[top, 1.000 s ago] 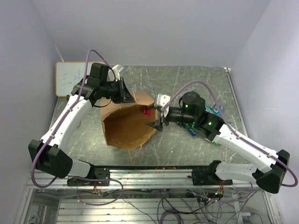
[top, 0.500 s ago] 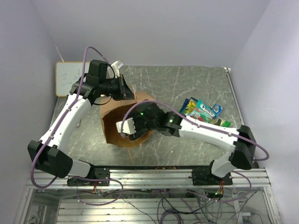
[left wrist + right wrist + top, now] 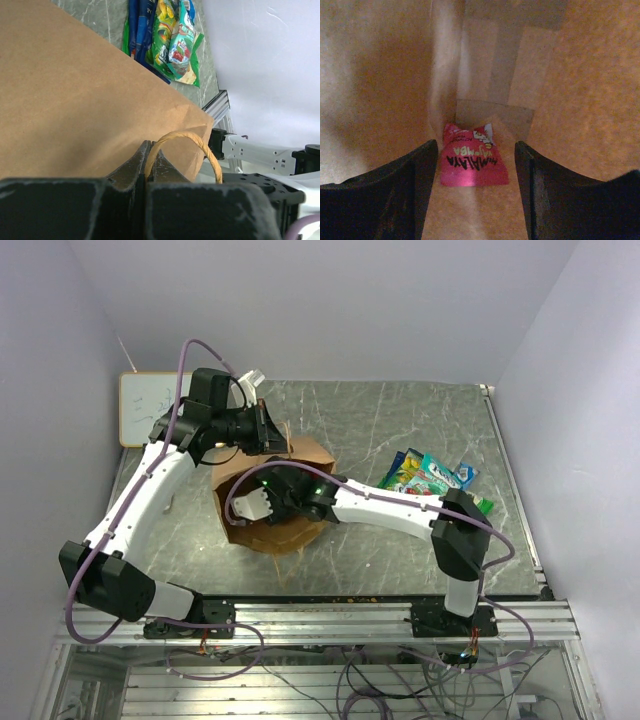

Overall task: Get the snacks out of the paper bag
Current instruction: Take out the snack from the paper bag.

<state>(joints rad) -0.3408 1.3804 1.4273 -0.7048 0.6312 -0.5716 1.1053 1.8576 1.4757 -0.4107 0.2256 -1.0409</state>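
Top view: a brown paper bag [image 3: 300, 455] lies on its side left of centre on a grey marbled table [image 3: 380, 415], with its open mouth facing the lower left of the frame. The left gripper [image 3: 265, 430] sits at the bag's upper edge, clenched on the handle. The right arm stretches in from the lower right, and the right gripper [image 3: 250, 505] is inside the bag's mouth. A pile of snack packets [image 3: 430, 475], blue, green and teal, lies on the table right of centre, well apart from the bag. A small whiteboard [image 3: 150, 408] leans at the upper left.

Left wrist view: the bag's brown side fills the left and centre. At the bottom centre the left gripper [image 3: 148, 150] has its jaws pressed together on the looped twisted handle [image 3: 192, 140]. The snack packets [image 3: 170, 40] show at the top centre.

Right wrist view: the camera looks down the bag's inside. The right gripper [image 3: 476, 150] is released, and its dark fingers [image 3: 415, 190] stand apart at the lower left and lower right. A red packet [image 3: 470, 162] lies flat on the paper at centre, framed between them, not grasped.
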